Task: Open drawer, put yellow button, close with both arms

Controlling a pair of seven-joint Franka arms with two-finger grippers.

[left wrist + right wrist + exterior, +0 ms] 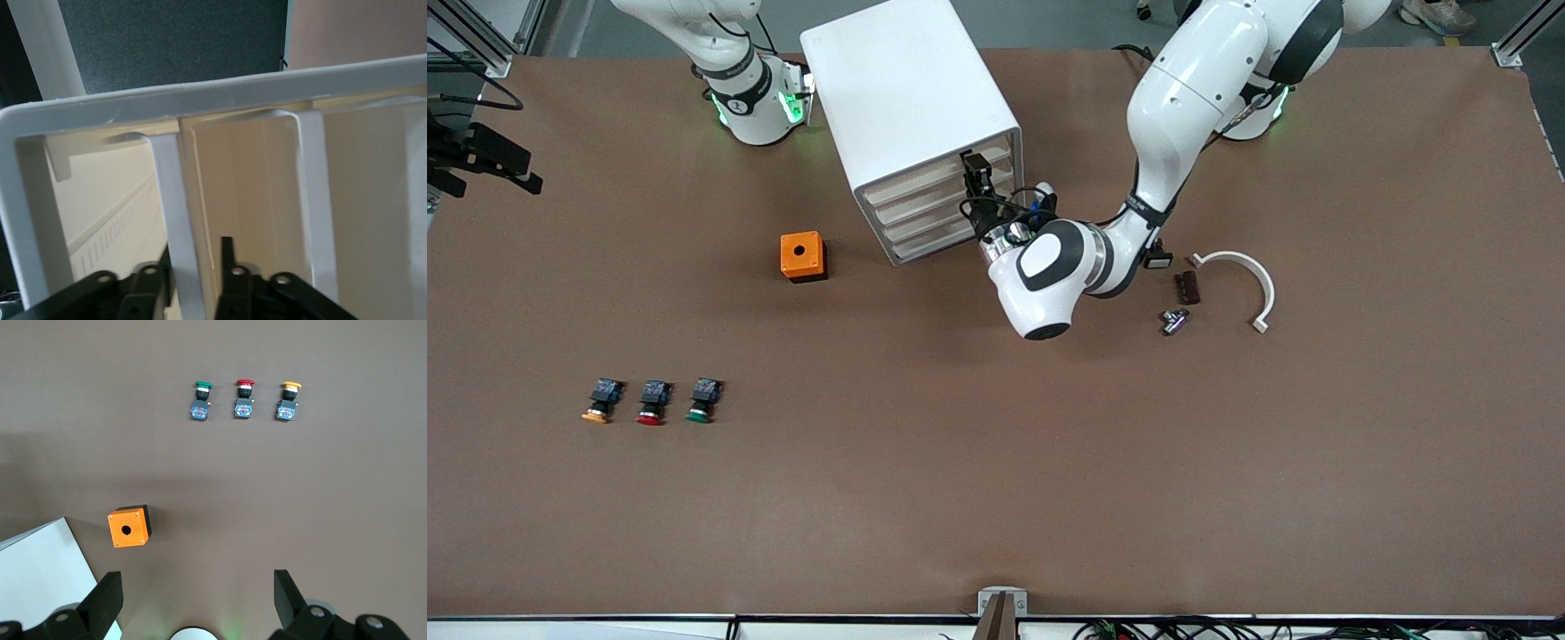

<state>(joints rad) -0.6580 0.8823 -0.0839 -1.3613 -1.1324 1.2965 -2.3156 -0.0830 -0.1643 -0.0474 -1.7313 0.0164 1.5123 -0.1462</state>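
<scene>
I have the left gripper (978, 182) at the front of the cabinet (907, 98), up at the topmost drawer (947, 174), which is not yet pulled out. In the left wrist view its fingers (227, 267) straddle a white vertical strip of the drawer front, one on each side and close in on it, though I cannot tell whether they actually pinch it. The pull ought to run straight out from the cabinet's front, along the drawer's sliding direction. The right gripper (193, 593) waits spread wide and empty, up above the table, off to the cabinet's side. The yellow button (602, 399) lies well away from the cabinet, toward the right arm's end, beside the red button (653, 402), so the right arm is nearer.
</scene>
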